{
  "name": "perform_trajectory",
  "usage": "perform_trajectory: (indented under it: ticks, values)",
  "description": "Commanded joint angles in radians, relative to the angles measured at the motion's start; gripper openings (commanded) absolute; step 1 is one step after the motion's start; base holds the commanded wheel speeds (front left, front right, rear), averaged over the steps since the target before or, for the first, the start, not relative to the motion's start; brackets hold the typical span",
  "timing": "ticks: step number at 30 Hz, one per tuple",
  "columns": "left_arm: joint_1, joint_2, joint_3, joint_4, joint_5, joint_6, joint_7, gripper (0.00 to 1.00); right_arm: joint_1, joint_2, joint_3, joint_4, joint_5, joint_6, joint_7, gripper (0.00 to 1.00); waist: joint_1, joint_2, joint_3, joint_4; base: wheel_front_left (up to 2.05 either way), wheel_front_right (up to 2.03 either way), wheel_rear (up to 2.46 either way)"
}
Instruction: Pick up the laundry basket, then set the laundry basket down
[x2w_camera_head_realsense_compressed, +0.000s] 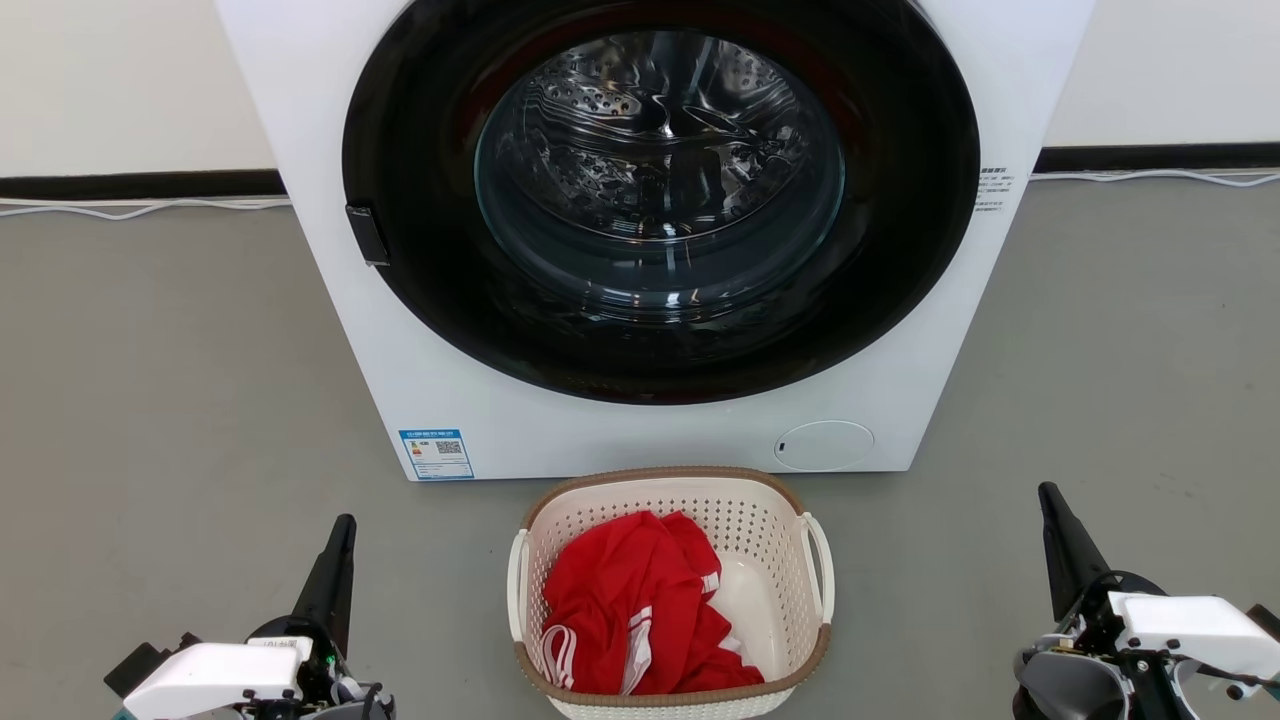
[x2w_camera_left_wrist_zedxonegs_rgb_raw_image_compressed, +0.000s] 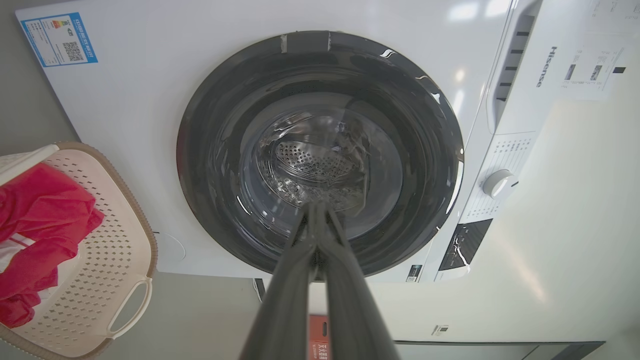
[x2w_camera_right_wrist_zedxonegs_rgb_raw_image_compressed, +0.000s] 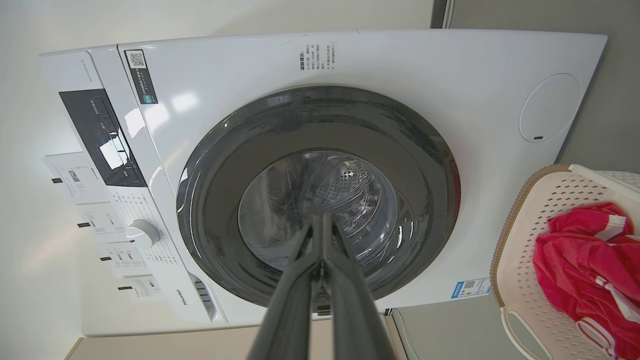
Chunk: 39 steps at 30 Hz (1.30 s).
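Observation:
The laundry basket (x2w_camera_head_realsense_compressed: 765, 520), cream-white with a brown woven-look rim and white loop handles, stands on the floor in front of the washing machine, low in the head view's middle. It holds a red garment (x2w_camera_head_realsense_compressed: 635, 605) with white stripes. My left gripper (x2w_camera_head_realsense_compressed: 345, 525) is shut and empty, well left of the basket. My right gripper (x2w_camera_head_realsense_compressed: 1047, 492) is shut and empty, well right of it. The basket (x2w_camera_left_wrist_zedxonegs_rgb_raw_image_compressed: 117, 235) sits at the left edge of the left wrist view and at the right edge of the right wrist view (x2w_camera_right_wrist_zedxonegs_rgb_raw_image_compressed: 540, 210). Both wrist views show my fingertips (x2w_camera_left_wrist_zedxonegs_rgb_raw_image_compressed: 316, 207) (x2w_camera_right_wrist_zedxonegs_rgb_raw_image_compressed: 320, 220) pressed together.
A white front-loading washing machine (x2w_camera_head_realsense_compressed: 430, 380) with a closed dark round door (x2w_camera_head_realsense_compressed: 660, 195) stands right behind the basket. Grey floor (x2w_camera_head_realsense_compressed: 180, 380) spreads on both sides. A white cable (x2w_camera_head_realsense_compressed: 130, 208) runs along the dark skirting at the wall.

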Motion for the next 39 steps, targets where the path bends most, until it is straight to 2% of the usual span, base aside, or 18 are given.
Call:
perform_trajectory:
  ticks: [1, 39]
  values:
    - [-0.056, 0.014, 0.031, -0.030, -0.005, -0.007, 0.006, 0.00, -0.023, -0.004, 0.019, -0.031, 0.007, 0.007, 0.008, 0.00, 0.0000, 0.0000, 0.000, 0.000, 0.00, 0.00, 0.00]
    - [-0.056, 0.014, 0.031, -0.030, -0.005, -0.007, 0.006, 0.00, -0.023, -0.004, 0.019, -0.031, 0.007, 0.007, 0.008, 0.00, 0.0000, 0.0000, 0.000, 0.000, 0.00, 0.00, 0.00]
